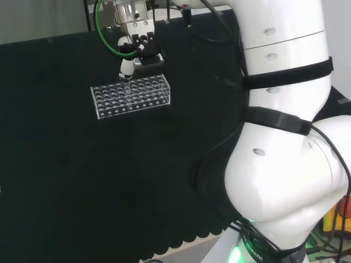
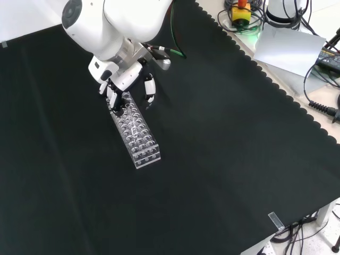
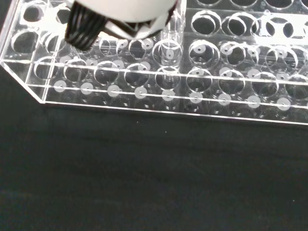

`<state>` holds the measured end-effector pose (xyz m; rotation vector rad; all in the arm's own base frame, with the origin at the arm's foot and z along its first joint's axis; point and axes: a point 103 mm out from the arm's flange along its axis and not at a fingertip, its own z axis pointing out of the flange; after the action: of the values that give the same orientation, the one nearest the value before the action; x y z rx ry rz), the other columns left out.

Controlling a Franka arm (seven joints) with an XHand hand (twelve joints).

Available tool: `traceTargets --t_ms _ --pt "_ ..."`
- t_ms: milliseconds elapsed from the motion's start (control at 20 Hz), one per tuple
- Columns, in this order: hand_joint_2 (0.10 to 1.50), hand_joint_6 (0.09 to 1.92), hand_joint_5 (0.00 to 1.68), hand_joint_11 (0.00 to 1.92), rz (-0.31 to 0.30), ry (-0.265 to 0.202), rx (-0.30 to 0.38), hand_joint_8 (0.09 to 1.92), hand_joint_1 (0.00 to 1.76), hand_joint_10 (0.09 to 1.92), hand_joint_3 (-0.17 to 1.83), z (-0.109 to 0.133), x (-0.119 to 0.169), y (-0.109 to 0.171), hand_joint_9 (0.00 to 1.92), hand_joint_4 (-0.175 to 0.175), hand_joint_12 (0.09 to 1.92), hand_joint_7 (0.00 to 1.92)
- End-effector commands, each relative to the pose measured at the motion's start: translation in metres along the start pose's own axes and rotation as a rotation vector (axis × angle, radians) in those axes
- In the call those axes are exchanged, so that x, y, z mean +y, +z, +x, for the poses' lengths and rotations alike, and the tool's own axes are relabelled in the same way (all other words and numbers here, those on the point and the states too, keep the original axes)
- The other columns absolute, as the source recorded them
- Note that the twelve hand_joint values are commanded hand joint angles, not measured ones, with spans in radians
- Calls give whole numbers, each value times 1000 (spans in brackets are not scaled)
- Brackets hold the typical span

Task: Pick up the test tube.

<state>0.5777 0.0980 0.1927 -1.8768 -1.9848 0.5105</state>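
Wrist view: robot hand (image 3: pixel 126 14), grip unclear, at 12 o'clock above slippery, fragile clear glass test tube (image 3: pixel 169 53); pinch its rim.

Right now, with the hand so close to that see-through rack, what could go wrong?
1. The hand hangs right over one end of the clear rack. Its fingers might bump the rack and slide it on the black cloth.
2. The test tube is clear glass among many look-alike holes, so the fingers might miss it or tip it sideways.
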Motion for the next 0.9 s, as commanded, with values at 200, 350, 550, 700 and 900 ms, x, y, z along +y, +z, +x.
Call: traceTargets --t_ms 200,350,550,700,900 --pt "601 760 609 376 10 13 -7 846 1054 752 770 6 9 4 813 -123 1457 1007" --pt "595 764 650 411 8 27 -10 801 1070 709 778 10 16 8 895 -125 1437 1094" --pt "595 751 747 493 10 44 27 724 1097 645 782 12 22 11 1070 -141 1398 1256" --pt "599 745 793 556 4 49 53 702 1107 628 784 14 24 12 1158 -149 1376 1323" --pt "698 782 946 707 -42 69 77 665 1139 633 647 17 27 9 1314 -145 1313 1403"
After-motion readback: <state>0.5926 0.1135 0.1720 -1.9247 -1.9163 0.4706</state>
